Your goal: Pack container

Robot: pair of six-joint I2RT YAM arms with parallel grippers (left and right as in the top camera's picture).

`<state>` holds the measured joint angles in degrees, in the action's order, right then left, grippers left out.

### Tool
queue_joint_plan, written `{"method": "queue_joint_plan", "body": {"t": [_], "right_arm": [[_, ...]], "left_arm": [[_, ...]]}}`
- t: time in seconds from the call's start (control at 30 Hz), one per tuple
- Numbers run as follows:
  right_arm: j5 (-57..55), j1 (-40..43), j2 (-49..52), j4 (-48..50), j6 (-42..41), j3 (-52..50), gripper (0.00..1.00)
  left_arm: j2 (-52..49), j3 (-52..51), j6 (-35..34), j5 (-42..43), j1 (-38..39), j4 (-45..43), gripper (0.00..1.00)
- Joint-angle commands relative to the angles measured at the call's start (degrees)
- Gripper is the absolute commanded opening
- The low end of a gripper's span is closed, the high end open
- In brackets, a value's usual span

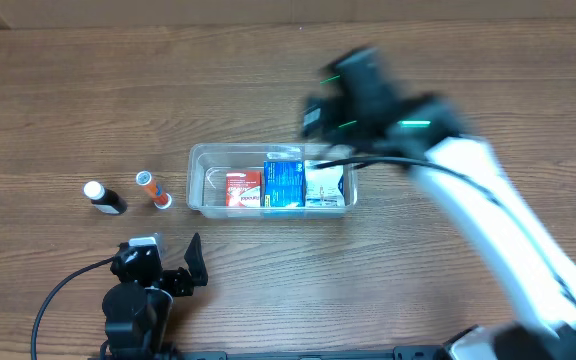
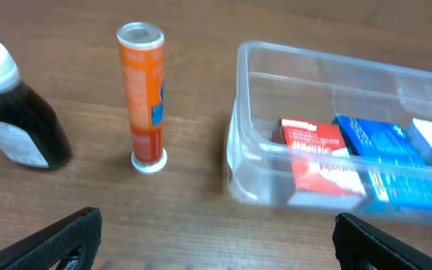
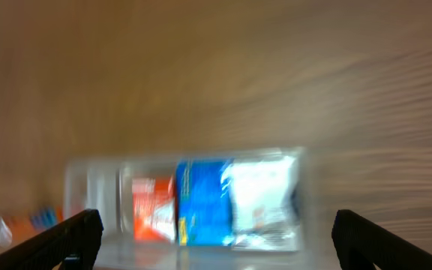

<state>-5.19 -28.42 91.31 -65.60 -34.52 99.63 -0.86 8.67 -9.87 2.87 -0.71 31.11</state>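
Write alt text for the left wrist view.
A clear container on a wooden table holds a red box and a blue box. Left of it stand an orange tube and a white-capped dark bottle, with the left end effector open below.

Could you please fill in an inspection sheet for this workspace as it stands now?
Surface: wooden table, bare apart from the items below.
Job's things: container holds a red box, a blue box and a white packet side by side; its left end is empty.
Clutter: dark bottle and orange tube on the table left of the container, outside it.
Grippers: left gripper open, empty, facing the tube and container; right gripper open, empty, above the container, blurred.
Cables: black cable at the left arm; another cable along the right arm.
Surroundings: nothing seen.
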Motion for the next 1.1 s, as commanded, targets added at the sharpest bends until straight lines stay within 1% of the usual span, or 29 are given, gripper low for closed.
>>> {"method": "queue_joint_plan", "body": {"t": [0.0, 0.03, 0.07, 0.1, 0.17, 0.2, 0.27, 0.37, 0.43, 0.5, 0.57, 0.6, 0.63, 0.67, 0.73, 0.77, 0.8, 0.83, 0.87, 0.97, 1.03, 1.07], "right_arm": [[-0.17, 12.09, -8.07, -3.26, 0.48, 0.98, 1.0], [0.72, 17.25, -9.99, -4.79, 0.5, 0.98, 1.0], [1.03, 21.27, -11.13, -6.1, 0.48, 0.98, 1.0], [1.01, 24.09, -11.72, -7.34, 0.48, 0.98, 1.0], [1.01, 28.57, -11.87, -10.05, 0.46, 0.94, 1.0], [0.98, 29.66, -11.72, -11.3, 0.46, 0.92, 1.0], [0.98, 31.12, -11.26, -13.92, 0.46, 0.92, 1.0], [0.96, 31.23, -10.91, -14.84, 0.46, 0.92, 1.0], [0.98, 31.23, -10.93, -14.82, 0.46, 0.92, 1.0], [0.98, 31.23, -10.93, -14.82, 0.46, 0.92, 1.0], [0.98, 31.23, -10.93, -14.82, 0.46, 0.92, 1.0], [0.96, 31.23, -10.93, -14.82, 0.46, 0.92, 1.0], [0.98, 31.23, -10.93, -14.82, 0.46, 0.92, 1.0], [0.98, 31.23, -10.93, -14.82, 0.46, 0.92, 1.0], [0.98, 31.23, -10.93, -14.82, 0.46, 0.92, 1.0], [0.96, 31.23, -10.93, -14.82, 0.46, 0.92, 1.0], [0.98, 31.23, -10.93, -14.82, 0.46, 0.92, 1.0], [0.98, 31.23, -10.93, -14.82, 0.46, 0.92, 1.0], [0.98, 31.23, -10.93, -14.82, 0.46, 0.92, 1.0], [0.98, 31.23, -10.93, -14.82, 0.46, 0.92, 1.0], [0.96, 31.23, -10.93, -14.82, 0.46, 0.92, 1.0], [0.98, 31.23, -10.93, -14.82, 0.46, 0.92, 1.0]], "left_arm": [[0.57, -0.17, 0.35, -0.96, 0.37, -3.61, 1.0], [0.57, -0.17, -1.62, 1.95, 0.37, -2.97, 1.0], [0.57, -0.17, -1.95, 3.13, 0.37, -2.14, 1.0], [0.57, -0.17, -1.95, 3.13, 0.37, -1.95, 1.0], [0.57, 0.33, -2.43, 6.32, 0.37, -3.32, 1.0], [0.55, 1.44, -3.52, 6.38, 0.37, -3.02, 1.0], [-0.04, 6.23, -6.64, 4.11, 0.35, -1.88, 1.0], [-7.41, 19.04, -6.91, -3.3, 0.35, 1.51, 1.0], [-16.35, 28.79, -6.93, -7.54, 0.35, 6.97, 1.0], [-28.72, 40.57, -6.86, -10.34, 0.31, 15.13, 1.0], [-40.72, 52.24, -6.84, -10.34, 0.31, 22.14, 1.0], [-46.82, 59.17, -6.27, -9.01, 0.31, 25.81, 1.0], [-50.56, 64.15, -4.35, -7.19, 0.31, 28.48, 1.0], [-55.47, 70.51, 1.2, -6.67, 0.31, 32.35, 1.0], [-62.03, 78.51, 7.21, -7.72, 0.28, 38.21, 1.0], [-64.81, 81.79, 2.32, -12.2, -0.2, 41.59, 1.0], [-66.71, 83.62, -4.66, -16.9, -1.66, 44.85, 1.0], [-68.19, 84.61, -8.7, -18.4, -3.93, 47.39, 1.0], [-69.66, 84.74, -9.75, -17.46, -7.48, 48.94, 1.0], [-74.4, 84.72, -9.2, -11.91, -16.83, 51.69, 1.0], [-79.41, 84.7, -5.42, -6.78, -22.43, 51.74, 1.0], [-82.34, 84.7, -4.02, -5.46, -24.0, 51.74, 1.0]]}}
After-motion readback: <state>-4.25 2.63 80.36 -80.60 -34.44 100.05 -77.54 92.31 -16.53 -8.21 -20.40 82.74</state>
